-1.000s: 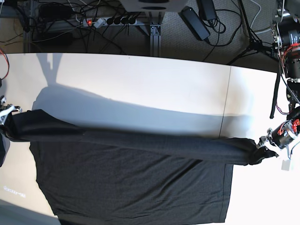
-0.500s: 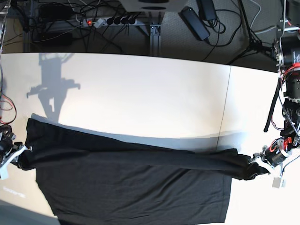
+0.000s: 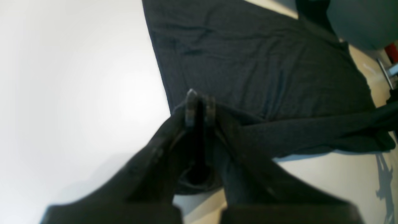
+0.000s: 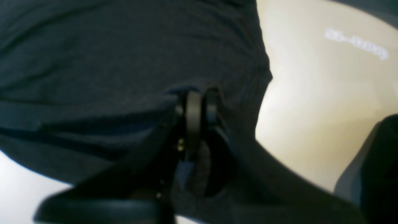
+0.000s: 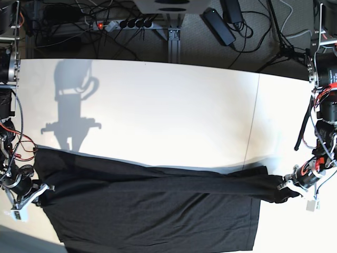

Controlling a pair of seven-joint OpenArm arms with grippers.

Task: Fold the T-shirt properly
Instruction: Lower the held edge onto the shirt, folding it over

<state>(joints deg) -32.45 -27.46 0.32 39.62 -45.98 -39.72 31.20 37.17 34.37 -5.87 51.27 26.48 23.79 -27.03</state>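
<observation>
The T-shirt [image 5: 152, 211] was spread on the white table [image 5: 158, 105], near the bottom edge of the base view. A thick fold of the cloth was stretched across the table from one side to the other, and the rest of the black cloth lay flat below it. No box, bin or basket was seen in any view, so nothing was held inside anything.

The left gripper [image 5: 293, 188] was seen at the right side of the base view. Its fingers were closed on a bunched corner of the T-shirt. The right gripper [image 5: 38, 194] was seen at the left side, and it was pinched shut on the other end of the fold.

From the left wrist view, the two closed fingertips [image 3: 191, 107] were seen close up, with cloth [image 3: 264, 68] squeezed between them. The flat part of the T-shirt was seen beyond them, and the white table [image 3: 77, 77] was seen beside it.

From the right wrist view, the closed gripper [image 4: 199, 105] was seen with dark cloth [image 4: 108, 56] wrapped around it. That view was blurry, and some pale writing [image 4: 356, 43] on the table could not be read.

Only in the base view were the power strip [image 5: 126, 23] and the cables [image 5: 63, 16] seen on the floor behind the table.
</observation>
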